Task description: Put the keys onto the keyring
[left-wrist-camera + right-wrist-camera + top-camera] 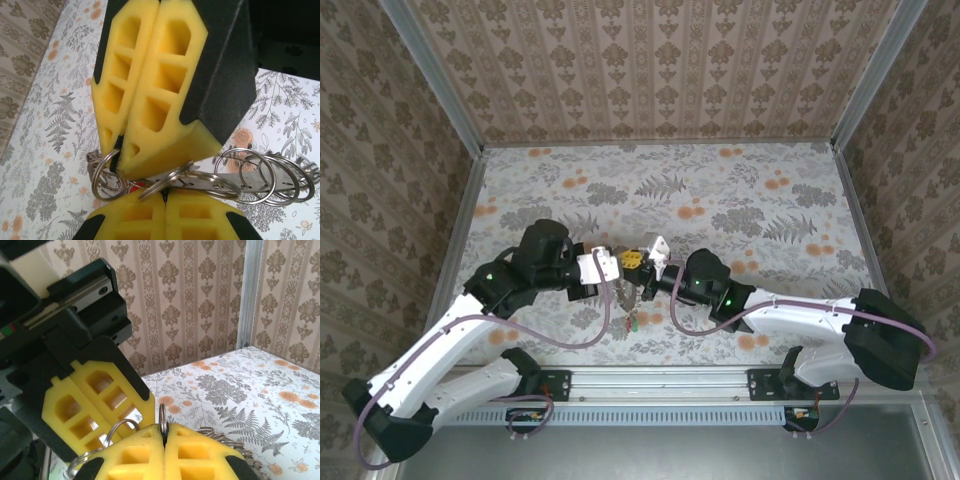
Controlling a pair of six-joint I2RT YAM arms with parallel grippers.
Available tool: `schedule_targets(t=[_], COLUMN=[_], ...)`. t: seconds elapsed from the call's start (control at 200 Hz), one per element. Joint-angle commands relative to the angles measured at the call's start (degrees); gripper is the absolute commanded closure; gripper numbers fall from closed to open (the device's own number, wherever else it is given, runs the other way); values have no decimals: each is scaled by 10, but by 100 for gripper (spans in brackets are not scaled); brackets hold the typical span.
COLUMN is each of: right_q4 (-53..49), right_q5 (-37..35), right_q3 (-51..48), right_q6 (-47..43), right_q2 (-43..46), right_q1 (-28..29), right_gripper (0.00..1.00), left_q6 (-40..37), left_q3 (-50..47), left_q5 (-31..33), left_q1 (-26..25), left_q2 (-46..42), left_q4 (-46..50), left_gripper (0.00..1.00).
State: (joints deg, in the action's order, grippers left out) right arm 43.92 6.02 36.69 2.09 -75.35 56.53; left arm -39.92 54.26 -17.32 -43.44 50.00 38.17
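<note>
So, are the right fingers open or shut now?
Shut on the keyring: in the right wrist view, the yellow fingers meet with a metal ring pinched between them.

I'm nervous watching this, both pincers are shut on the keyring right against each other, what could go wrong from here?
One: the left pincer and right pincer grip the keyring with pads almost touching, so a misaligned move could knock them together or twist a ring. Two: the right pincer seems to pinch just one thin ring, which might slip and swing the bundle toward the table.
</note>
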Motion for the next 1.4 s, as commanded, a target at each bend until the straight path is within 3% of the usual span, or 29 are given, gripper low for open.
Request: schedule_targets(t=[0.0,0.27,0.745,0.88,1.08,1.29,1.395], right_q4=[-50,-148,-209,-208,-232,-307,-320], right_q5=[25,140,198,206,252,323,345], right_q3=[18,35,65,69,75,96,100], right_q6=[-62,-98,-82,-82,-128,-197,-208], right_q2=[27,52,48,52,66,91,100], right_q1=[5,-11,-30,-34,-54,-90,-106], right_gripper=[100,100,100,100,100,100,100], left_q6=[-28,-71,-75,-36,35,98,149], left_q3=[2,16,-5,-42,-136,-187,-221], left_q5=[5,56,46,36,-74,-214,-249], left_q1=[-11,-11,-11,-7,32,69,69], left_q2=[-34,-47,-65,-74,-124,-140,-137], left_q4=[2,36,2,-32,-104,-168,-248], left_gripper=[100,100,100,69,47,44,43])
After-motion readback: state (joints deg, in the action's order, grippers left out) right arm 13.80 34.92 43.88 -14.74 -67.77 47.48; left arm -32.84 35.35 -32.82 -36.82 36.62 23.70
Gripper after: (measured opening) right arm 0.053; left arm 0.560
